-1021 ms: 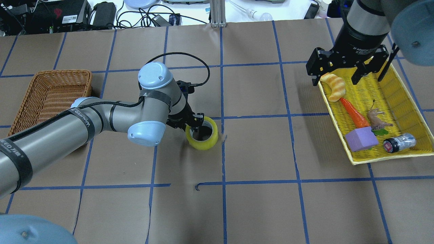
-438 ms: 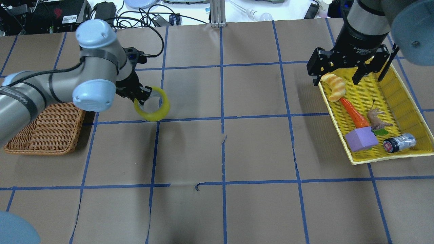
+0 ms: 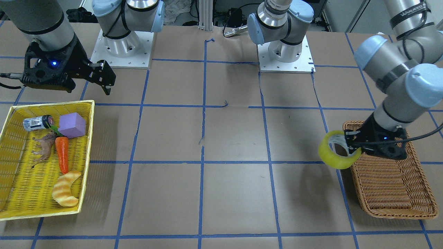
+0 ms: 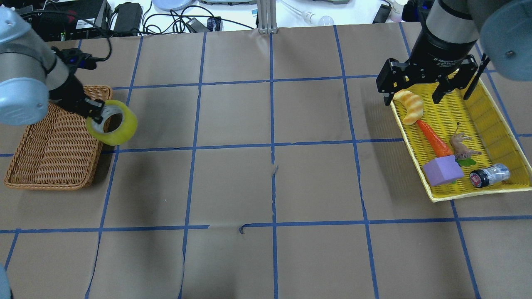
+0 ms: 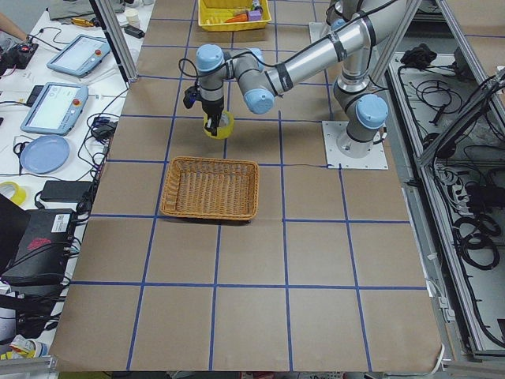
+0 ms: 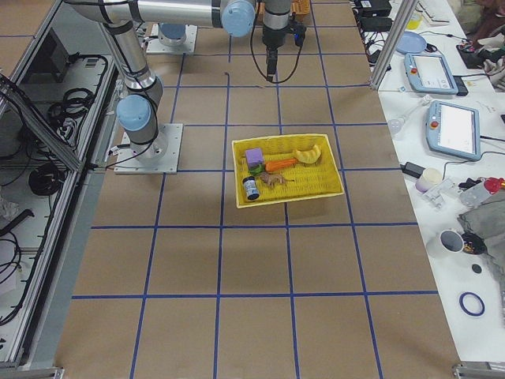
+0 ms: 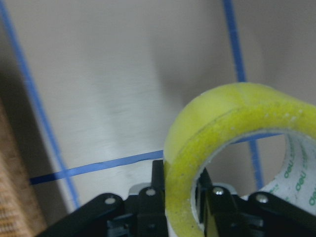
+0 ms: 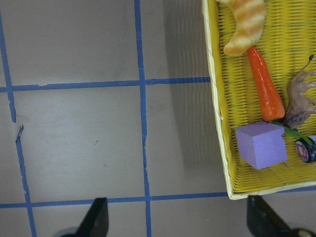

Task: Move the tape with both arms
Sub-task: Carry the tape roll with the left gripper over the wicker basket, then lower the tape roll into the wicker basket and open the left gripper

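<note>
The tape (image 4: 126, 124), a yellow roll with a whitish core, hangs in the air at the wicker basket's (image 4: 54, 145) inner edge. My left gripper (image 4: 94, 111) is shut on the roll's wall, one finger inside the core and one outside. The same grip shows in the front view, with tape (image 3: 332, 159) and gripper (image 3: 350, 145), and in the left wrist view, where the tape (image 7: 222, 133) is at the lower right. My right gripper (image 4: 411, 97) is open and empty above the far end of the yellow tray (image 4: 474, 196).
The yellow tray holds a striped croissant toy (image 4: 409, 107), a carrot (image 4: 434, 137), a purple block (image 4: 442, 170), an animal figure (image 4: 459, 143) and a small bottle (image 4: 490, 174). Cables and devices (image 4: 83, 18) lie beyond the table's far edge.
My left arm has lifted the tape from the table's middle and carried it left to the wicker basket's edge. The right arm has not moved.
</note>
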`<state>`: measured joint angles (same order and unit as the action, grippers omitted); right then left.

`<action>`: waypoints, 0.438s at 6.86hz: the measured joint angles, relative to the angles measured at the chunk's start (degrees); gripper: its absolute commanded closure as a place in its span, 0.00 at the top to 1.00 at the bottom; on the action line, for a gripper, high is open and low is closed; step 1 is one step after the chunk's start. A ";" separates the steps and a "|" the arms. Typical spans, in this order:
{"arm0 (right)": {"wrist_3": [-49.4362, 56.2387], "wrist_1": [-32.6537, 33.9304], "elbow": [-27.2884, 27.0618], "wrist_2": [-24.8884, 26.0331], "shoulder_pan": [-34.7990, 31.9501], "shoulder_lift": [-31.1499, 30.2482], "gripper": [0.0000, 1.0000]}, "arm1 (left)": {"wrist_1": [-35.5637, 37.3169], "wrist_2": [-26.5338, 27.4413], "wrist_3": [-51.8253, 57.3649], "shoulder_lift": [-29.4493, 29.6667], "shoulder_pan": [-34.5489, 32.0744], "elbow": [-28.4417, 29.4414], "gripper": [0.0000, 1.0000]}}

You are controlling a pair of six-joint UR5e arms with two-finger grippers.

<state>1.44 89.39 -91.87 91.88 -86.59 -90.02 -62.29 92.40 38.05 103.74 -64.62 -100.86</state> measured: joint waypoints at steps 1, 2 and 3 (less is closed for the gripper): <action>-0.02 0.00 -0.04 -0.04 0.00 0.01 1.00 | 1.58 -0.26 8.04 0.92 6.71 0.05 0.00; -0.04 0.00 -0.05 -0.19 -0.03 0.01 1.00 | 4.50 -0.37 13.08 2.17 10.43 0.06 0.00; -0.11 0.00 -0.07 -0.49 -0.05 -0.02 1.00 | 8.57 -0.38 15.26 4.05 11.95 0.06 0.00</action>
<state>1.33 89.38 -91.93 91.38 -86.65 -90.05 -53.72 92.02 53.31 107.79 -52.67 -100.80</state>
